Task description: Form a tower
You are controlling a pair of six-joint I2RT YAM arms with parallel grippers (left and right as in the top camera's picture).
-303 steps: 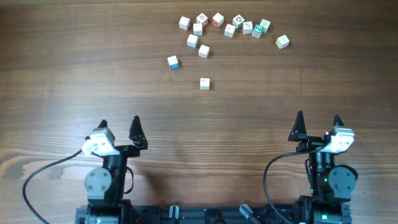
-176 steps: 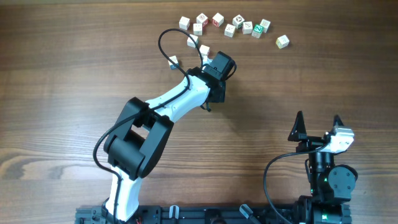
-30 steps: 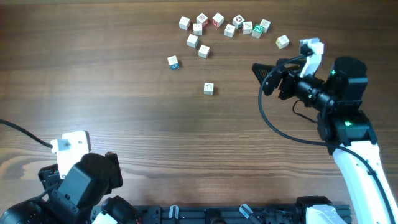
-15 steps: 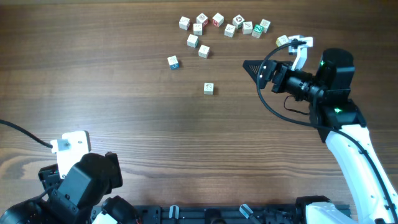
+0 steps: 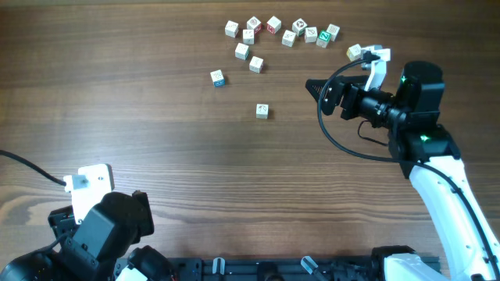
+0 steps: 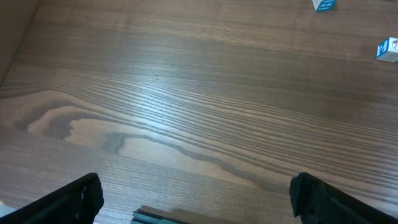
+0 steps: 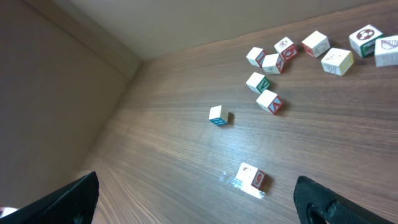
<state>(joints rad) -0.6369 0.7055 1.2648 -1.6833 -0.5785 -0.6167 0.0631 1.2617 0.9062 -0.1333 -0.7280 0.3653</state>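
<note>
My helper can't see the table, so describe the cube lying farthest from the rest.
On the wooden table, small whitish cubes cluster by the far edge. Coming toward the near edge, the lone cube sits on bare wood, mid-table. It touches nothing and lies farther from the cluster than even the blue-marked cube.

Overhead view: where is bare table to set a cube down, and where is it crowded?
Bare: the wide stretch between the lone cube and the near edge, bounded by the left arm and right arm; also everything left of the blue-marked cube. Crowded: the cube cluster along the far edge.
</note>
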